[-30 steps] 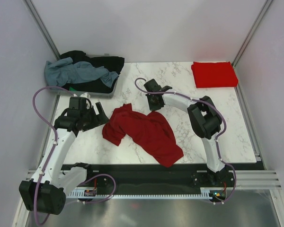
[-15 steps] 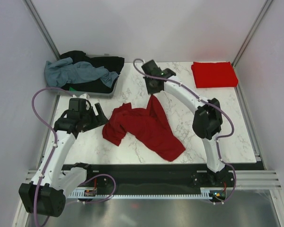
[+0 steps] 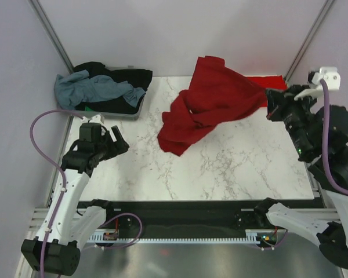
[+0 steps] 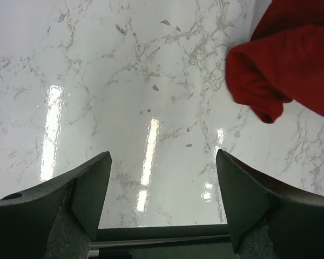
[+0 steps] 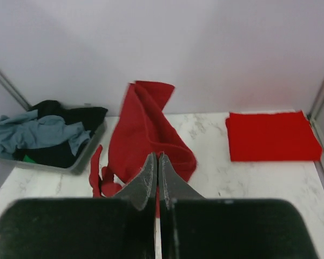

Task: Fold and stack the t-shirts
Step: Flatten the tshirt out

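My right gripper (image 3: 271, 106) is raised high at the right and shut on the dark maroon-red t-shirt (image 3: 211, 99). The shirt hangs bunched in the air over the back middle of the table. In the right wrist view the shut gripper (image 5: 158, 162) pinches a thin strip of the shirt (image 5: 143, 127). My left gripper (image 3: 119, 142) is open and empty, low over the table's left side. In the left wrist view the gripper (image 4: 162, 189) is wide open, with a shirt corner (image 4: 267, 81) at the upper right. The folded brighter red t-shirt (image 5: 272, 136) lies at the back right, mostly hidden in the top view (image 3: 271, 80).
A grey tray (image 3: 130, 112) at the back left holds a heap of grey-blue (image 3: 90, 88), black (image 3: 130, 77) and green tees. It also shows in the right wrist view (image 5: 81, 159). Walls and metal frame posts close in the table at the back and sides.
My right arm swung up and to the right, lifting the maroon shirt off the table into the air. My left gripper drew back slightly to the left, still open.
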Controlling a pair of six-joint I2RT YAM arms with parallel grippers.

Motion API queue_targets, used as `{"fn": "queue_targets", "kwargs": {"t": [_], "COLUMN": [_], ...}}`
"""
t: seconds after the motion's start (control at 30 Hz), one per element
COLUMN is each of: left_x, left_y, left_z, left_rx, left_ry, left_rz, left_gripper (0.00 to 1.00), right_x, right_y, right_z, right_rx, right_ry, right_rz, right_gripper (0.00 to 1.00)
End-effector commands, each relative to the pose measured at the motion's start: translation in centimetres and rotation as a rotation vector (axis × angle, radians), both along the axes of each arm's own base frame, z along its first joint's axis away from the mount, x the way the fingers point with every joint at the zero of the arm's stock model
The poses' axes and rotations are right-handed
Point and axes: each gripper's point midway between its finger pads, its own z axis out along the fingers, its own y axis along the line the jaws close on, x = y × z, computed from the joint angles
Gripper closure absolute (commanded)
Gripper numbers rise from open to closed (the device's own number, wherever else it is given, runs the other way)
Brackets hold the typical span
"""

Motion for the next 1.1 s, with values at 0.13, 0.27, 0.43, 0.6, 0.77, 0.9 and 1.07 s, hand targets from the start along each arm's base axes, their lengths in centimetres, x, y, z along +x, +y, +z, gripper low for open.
{"fn": "queue_targets", "kwargs": {"t": [0.13, 0.27, 0.43, 0.6, 0.77, 0.9, 1.07], "left_x": [1.1, 2.3, 3.5, 5.5, 8.0, 10.7, 13.2], "left_y": [-1.0, -3.8, -9.1, -14.8, -19.6, -23.2, -25.5], "left_z": [0.7, -0.1, -1.7, -3.1, -6.7, -7.0, -9.6], "left_rx": [-0.059, -0.16, -0.163, -0.193, -0.183, -0.2, -0.198], "left_ry": [-0.06, -0.035, 0.023, 0.069, 0.174, 0.183, 0.221], "left_rz": [-0.013, -0.085, -0.228, -0.348, -0.397, -0.403, -0.407], "left_gripper": [0.13, 0.12, 0.11, 0.1, 0.09, 0.11, 0.14], "right_x": [-0.1, -0.6, -0.1, 0.6, 1.2, 1.9, 3.1], "right_y": [-1.2, -1.3, -1.4, -0.9, -0.9, -0.7, 0.9], "right_z": [-17.7, -21.4, -21.2, -21.6, -22.3, -22.7, -24.2], "right_rx": [-0.09, -0.083, -0.109, -0.126, -0.158, -0.177, -0.162], "right_ry": [0.371, 0.455, 0.457, 0.476, 0.492, 0.503, 0.557], "right_rz": [-0.131, -0.154, -0.178, -0.177, -0.198, -0.193, -0.096], "right_gripper": [1.0, 1.0, 1.0, 1.0, 1.0, 1.0, 1.0]}}
